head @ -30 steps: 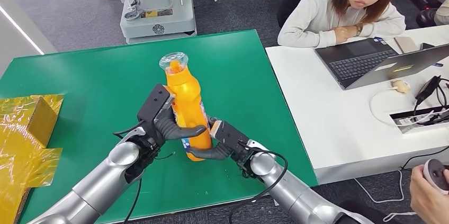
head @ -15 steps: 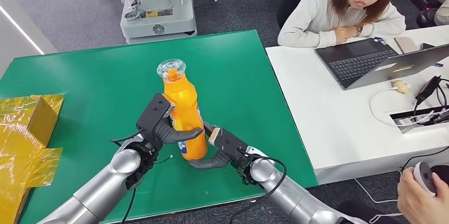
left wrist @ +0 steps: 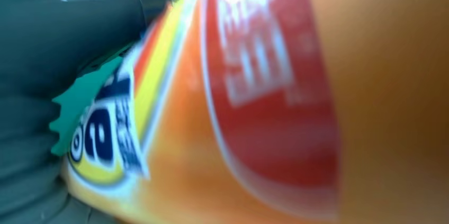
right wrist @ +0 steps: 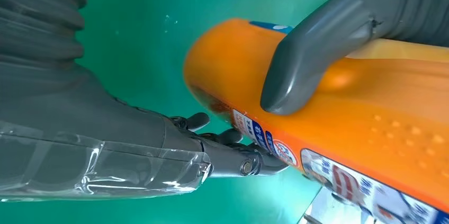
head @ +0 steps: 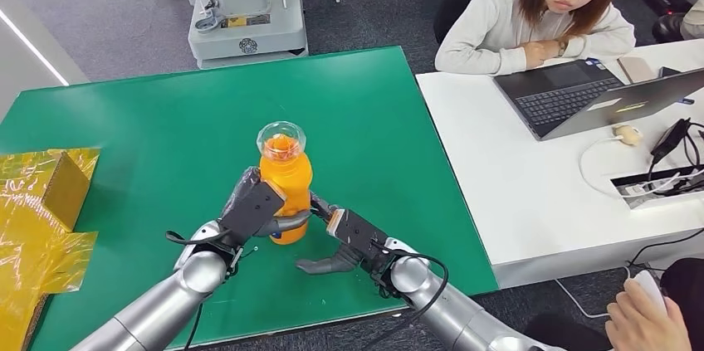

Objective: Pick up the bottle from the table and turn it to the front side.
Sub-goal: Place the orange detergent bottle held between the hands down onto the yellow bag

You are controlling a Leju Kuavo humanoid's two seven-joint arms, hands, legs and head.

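The orange bottle point(head: 285, 185) is held in the left hand point(head: 253, 212), low over the green worktop point(head: 149, 119), clear cap up. Whether its base touches the worktop cannot be told.

Left fingers point(right wrist: 304, 57) are wrapped round the lower body of the bottle; a thick grey one is seen pressed flat on the orange side, so the grasp is judged firm. In the left wrist view the printed label point(left wrist: 265, 91) sits right against the palm, blurred.

The right hand point(head: 349, 243) lies just beside the bottle's base, fingers point(head: 320, 265) half curled and released, nothing held; its dark fingertips are seen near the label edge, perhaps brushing it.

Step in hand, as judged: the bottle is being tipped over by the left hand.

For a good turn:
- The left grasp is to be kept low and snug, so the tall bottle is held steady.
- The right fingers are best used as a guide at the base, not as a second clamp.
- Rotation is to be kept slow; smooth plastic is likely to slip between the fingers.
- The label side is to be checked before release.
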